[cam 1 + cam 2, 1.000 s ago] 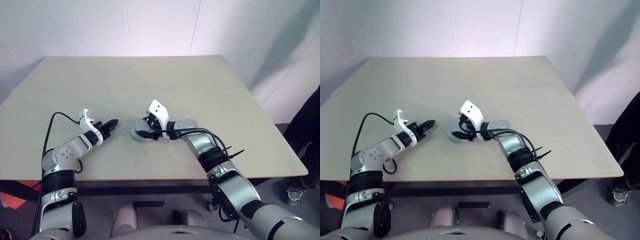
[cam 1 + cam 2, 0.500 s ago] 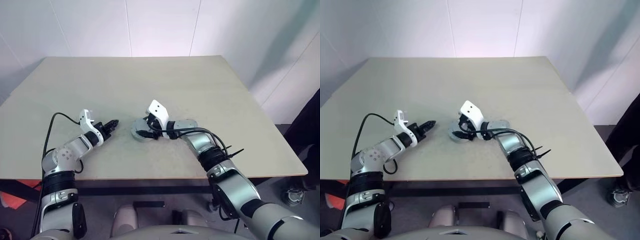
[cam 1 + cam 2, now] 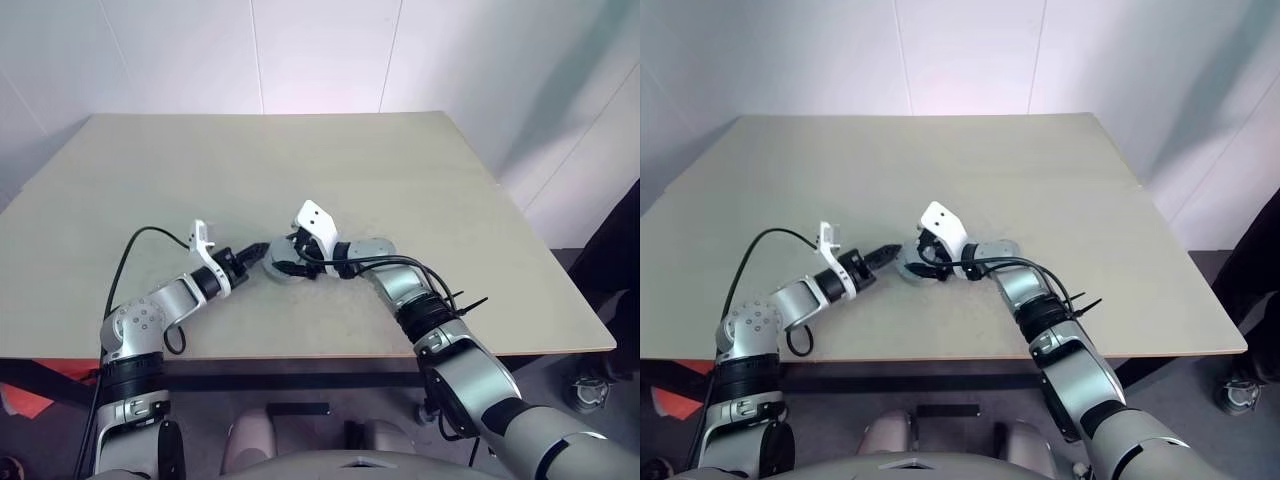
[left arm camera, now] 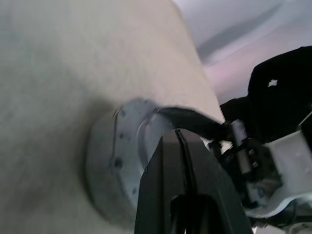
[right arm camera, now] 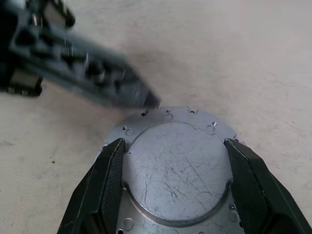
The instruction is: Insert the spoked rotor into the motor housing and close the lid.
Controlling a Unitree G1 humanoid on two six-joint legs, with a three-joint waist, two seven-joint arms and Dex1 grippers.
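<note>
The lid [image 5: 173,165] sits near the middle of the table [image 3: 300,160], toward its front edge. The right gripper [image 5: 175,195] straddles it with spread jaws. The left gripper [image 3: 888,254], pressed together, touches its rim. Lid-closing is underway; next likely calls for pressing it flush.

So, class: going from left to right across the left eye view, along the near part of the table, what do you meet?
Left gripper → lid → right gripper, its two fingers either side of the lid.
</note>
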